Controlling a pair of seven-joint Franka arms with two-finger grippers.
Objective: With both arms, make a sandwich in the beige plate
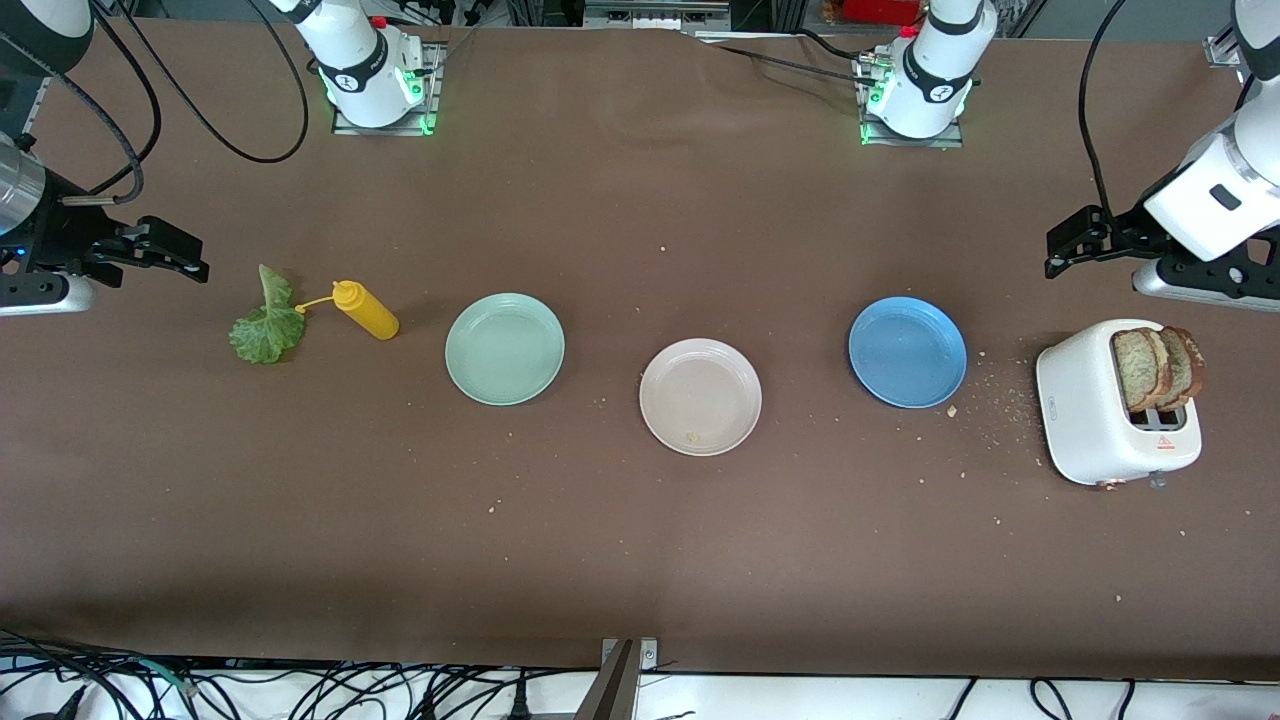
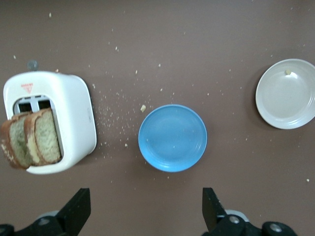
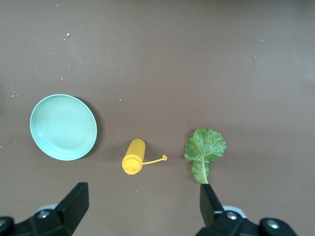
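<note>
The beige plate (image 1: 700, 385) (image 2: 287, 93) lies mid-table, holding only a crumb. Two brown toast slices (image 1: 1158, 368) (image 2: 29, 139) stand up out of a white toaster (image 1: 1090, 420) (image 2: 74, 115) at the left arm's end of the table. A green lettuce leaf (image 1: 268, 328) (image 3: 205, 147) lies flat at the right arm's end. My left gripper (image 1: 1060, 250) (image 2: 146, 206) hangs open over bare table beside the toaster, with nothing between its fingers. Over the table edge by the lettuce, my right gripper (image 1: 190, 255) (image 3: 142, 201) is open too and holds nothing.
A yellow squeeze bottle (image 1: 367, 311) (image 3: 134, 156) lies on its side next to the lettuce. A mint-green plate (image 1: 505, 349) (image 3: 63, 127) and a blue plate (image 1: 907, 351) (image 2: 172, 137) flank the beige one. Crumbs are scattered between the blue plate and the toaster.
</note>
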